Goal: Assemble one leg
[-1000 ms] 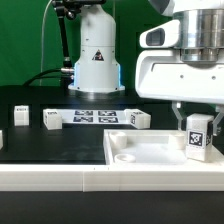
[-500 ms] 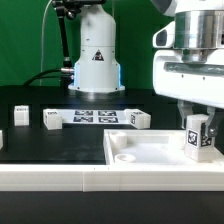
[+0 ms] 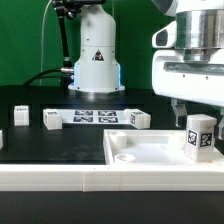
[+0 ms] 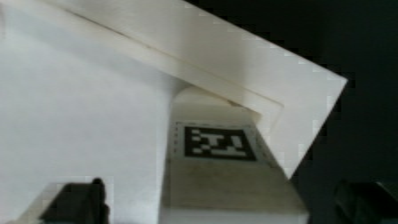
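My gripper (image 3: 198,111) hangs with its jaws apart on either side of the leg (image 3: 199,137), touching nothing as far as the wrist view shows. The leg stands upright at the corner of the tabletop (image 3: 135,152) on the exterior view's right. I cannot tell how firmly it sits there, so closing off-centre could let one finger tip it over or leave it seated crooked.

The tagged leg (image 4: 222,170) stands between the parted jaws, white tabletop (image 4: 89,110) behind.
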### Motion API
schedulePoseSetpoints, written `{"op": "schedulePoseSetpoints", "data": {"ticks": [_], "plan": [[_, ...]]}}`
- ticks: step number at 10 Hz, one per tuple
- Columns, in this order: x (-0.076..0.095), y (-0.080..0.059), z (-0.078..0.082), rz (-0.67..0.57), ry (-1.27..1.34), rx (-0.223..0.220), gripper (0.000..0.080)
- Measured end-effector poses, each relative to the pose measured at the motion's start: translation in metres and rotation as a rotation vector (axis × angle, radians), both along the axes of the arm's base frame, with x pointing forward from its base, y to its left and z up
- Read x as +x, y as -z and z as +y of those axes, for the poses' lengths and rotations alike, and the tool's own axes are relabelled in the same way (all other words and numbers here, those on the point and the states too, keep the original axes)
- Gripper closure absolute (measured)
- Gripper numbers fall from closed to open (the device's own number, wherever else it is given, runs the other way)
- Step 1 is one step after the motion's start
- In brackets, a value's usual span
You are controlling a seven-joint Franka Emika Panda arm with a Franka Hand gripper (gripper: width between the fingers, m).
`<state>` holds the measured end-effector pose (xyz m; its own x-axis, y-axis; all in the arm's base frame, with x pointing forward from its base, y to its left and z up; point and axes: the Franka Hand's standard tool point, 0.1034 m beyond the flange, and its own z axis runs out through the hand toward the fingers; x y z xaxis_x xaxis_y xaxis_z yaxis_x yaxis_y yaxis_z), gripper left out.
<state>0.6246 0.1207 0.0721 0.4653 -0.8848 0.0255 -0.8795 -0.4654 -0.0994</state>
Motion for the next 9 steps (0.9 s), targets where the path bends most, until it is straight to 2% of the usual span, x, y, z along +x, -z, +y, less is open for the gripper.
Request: {"op": "schedulePoseSetpoints", "data": {"ticks": [2, 5, 9], "plan": [[-0.0006, 0.0007, 0.0052, -0.004, -0.228, -0.020, 0.0152], [0.0023, -0.0008, 0.0062, -0.011, -0.581, -0.054, 0.0151], [0.0033, -0.0025, 0.0040, -0.016, -0.922, -0.085, 0.0151]]}}
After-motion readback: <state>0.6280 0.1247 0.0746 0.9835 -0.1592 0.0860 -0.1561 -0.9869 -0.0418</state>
